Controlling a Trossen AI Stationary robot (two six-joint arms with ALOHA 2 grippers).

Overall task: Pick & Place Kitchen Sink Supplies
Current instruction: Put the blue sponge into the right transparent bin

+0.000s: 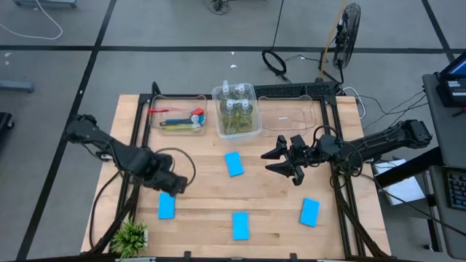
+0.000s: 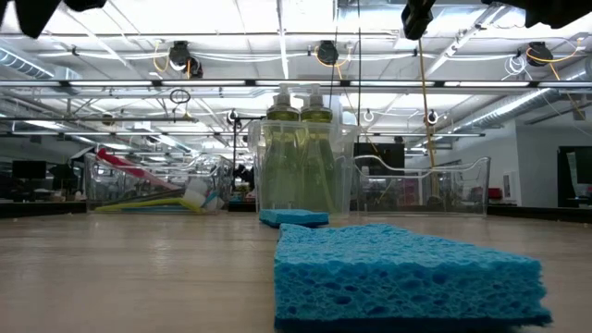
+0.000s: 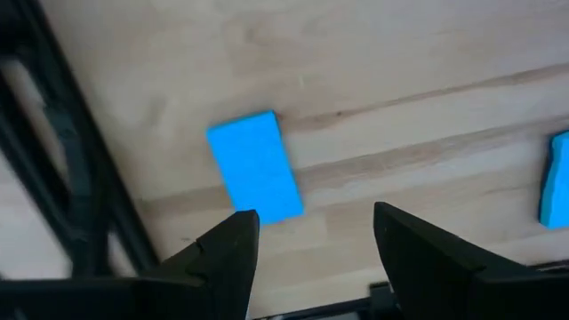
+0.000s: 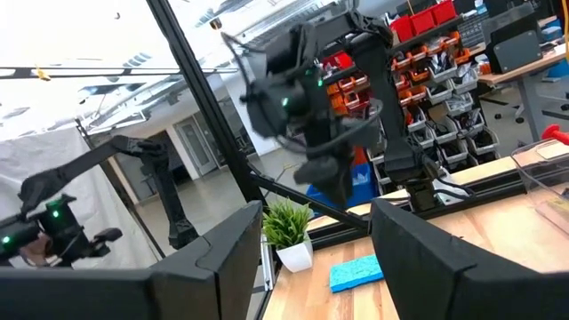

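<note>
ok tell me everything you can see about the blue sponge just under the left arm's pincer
The sponge is a flat, bright-blue rectangle with a porous, foam-like look, lying flat on the bare wooden table near its left side, not far from the small plant. The left pincer hovers above one short end with its jaws apart. Nothing appears to touch the sponge but the table. It sits outside the bins, apart from the other three sponges.

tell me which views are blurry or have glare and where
Low view: the nearest sponge fills the foreground, a little soft; ceiling lights glare above the bottles. Right wrist view: the left arm is smeared with blur and the ceiling lights wash out white. Left wrist view: the sponge is slightly soft. High view: even light.
</note>
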